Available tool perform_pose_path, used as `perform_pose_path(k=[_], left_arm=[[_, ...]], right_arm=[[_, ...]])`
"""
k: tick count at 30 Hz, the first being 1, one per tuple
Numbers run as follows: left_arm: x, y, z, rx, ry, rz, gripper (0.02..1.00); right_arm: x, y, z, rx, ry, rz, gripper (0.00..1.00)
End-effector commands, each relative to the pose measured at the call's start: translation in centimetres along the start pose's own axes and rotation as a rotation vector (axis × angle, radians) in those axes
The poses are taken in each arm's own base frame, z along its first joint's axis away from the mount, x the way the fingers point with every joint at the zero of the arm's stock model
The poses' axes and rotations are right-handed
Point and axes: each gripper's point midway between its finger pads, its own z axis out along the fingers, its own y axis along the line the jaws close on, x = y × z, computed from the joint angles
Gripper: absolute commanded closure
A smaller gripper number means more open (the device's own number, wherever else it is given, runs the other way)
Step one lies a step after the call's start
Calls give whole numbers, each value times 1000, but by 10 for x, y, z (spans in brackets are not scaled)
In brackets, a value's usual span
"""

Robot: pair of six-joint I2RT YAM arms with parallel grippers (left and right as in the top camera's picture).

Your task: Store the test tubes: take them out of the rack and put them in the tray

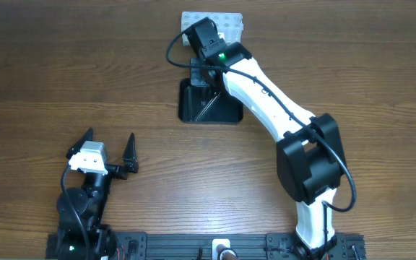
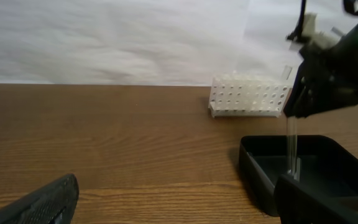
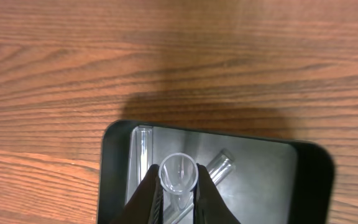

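Currently right end effector clamps upright test tube over tray; left end effector wide open.

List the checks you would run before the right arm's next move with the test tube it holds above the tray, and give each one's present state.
1. Right gripper shut on the test tube: ok.
2. Test tube over the tray: ok, its lower end hangs inside the walls.
3. Test tube tilted to lie flat: not ok, it stands upright.
4. Landing spot free: cannot tell; two stored tubes lie close beneath.
5. Left gripper clear of the tray: ok, open and far off.
6. Tubes left in the rack: cannot tell.
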Motion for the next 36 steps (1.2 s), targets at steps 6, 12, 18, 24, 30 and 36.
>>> perform_pose_path(k=[6,12,18,24,30,36], left_arm=[[1,1,0,-6,0,11,20],[1,1,0,-6,0,11,18],[1,1,0,-6,0,11,18],[1,1,0,-6,0,11,18],[1,1,0,-6,0,11,18],[1,1,0,-6,0,11,18]], right_arm=[[31,10,32,-21,111,7,893],[34,12,32,-20,116,-1,763],[24,11,20,-11,72,-21,575],[-22,-7,-36,69,-128,-12,531],[-78,-28,-95,115,-363,-82,417],[-135,-64,-103,187,-542,-110,336]])
